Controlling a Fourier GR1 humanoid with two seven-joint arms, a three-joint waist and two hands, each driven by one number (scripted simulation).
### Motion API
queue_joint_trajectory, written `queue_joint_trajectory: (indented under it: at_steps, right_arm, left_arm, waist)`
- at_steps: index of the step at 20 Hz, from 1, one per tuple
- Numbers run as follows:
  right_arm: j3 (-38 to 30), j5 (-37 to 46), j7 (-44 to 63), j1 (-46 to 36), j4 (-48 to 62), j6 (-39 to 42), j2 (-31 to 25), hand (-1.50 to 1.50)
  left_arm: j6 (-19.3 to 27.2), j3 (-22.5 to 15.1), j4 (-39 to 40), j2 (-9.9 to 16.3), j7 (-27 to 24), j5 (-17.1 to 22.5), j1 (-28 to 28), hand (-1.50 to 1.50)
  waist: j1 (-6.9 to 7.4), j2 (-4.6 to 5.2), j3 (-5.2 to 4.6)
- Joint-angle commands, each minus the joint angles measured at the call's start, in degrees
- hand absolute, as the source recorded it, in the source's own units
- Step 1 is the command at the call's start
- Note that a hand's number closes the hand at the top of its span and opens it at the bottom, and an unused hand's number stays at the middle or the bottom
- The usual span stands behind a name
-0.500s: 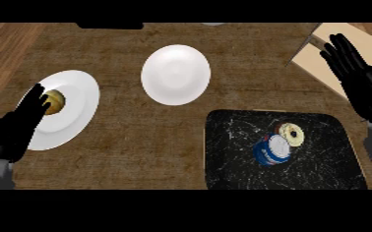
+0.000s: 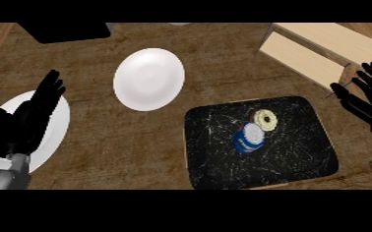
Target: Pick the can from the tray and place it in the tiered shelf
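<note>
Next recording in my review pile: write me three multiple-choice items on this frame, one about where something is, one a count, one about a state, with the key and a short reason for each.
1. Where is the can?
A. on the dark tray
B. on the white plate
C. in the wooden shelf

2. How many white plates are on the counter?
A. one
B. two
C. three

3. What is the right robot hand doing?
A. curled round the can
B. open and holding nothing
C. pressing on the tray

Key: 1 A, the blue and white can lies on the tray beside a donut. 2 B, one plate sits mid-counter and another plate lies under the left robot hand. 3 B, its fingers are straight beside the tiered shelf, apart from the can.
</note>
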Motion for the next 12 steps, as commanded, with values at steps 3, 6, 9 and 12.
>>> queue_joint_trajectory:
  at_steps: [3, 6, 9, 12]
  right_arm:
    - [-5.1, 10.9, -1.6, 11.7, 4.0, -25.8, 2.3, -1.5]
    - [-5.6, 12.7, -9.8, 15.5, -2.7, -36.5, 12.4, -1.5]
    - [-2.2, 13.7, -16.2, 20.8, -14.7, -40.4, 22.0, -1.5]
    - [7.0, 17.4, -14.9, 29.3, -25.0, -38.6, 25.3, -1.5]
  left_arm:
    - [1.2, -2.9, -1.6, -2.2, -2.6, -2.9, -0.1, 0.0]
    - [1.9, -4.8, -2.3, -3.7, -4.3, -4.6, 0.9, 0.0]
    - [2.9, -6.9, -1.4, -6.0, -3.7, -5.9, -1.0, 0.0]
    - [3.4, -9.7, -0.8, -8.4, -5.8, -8.5, -1.2, 0.0]
  waist:
    - [-1.69, 0.36, -0.51]
    - [0.57, -0.12, -0.25]
    - [1.39, 0.02, -0.18]
    - [4.17, 0.54, -0.23]
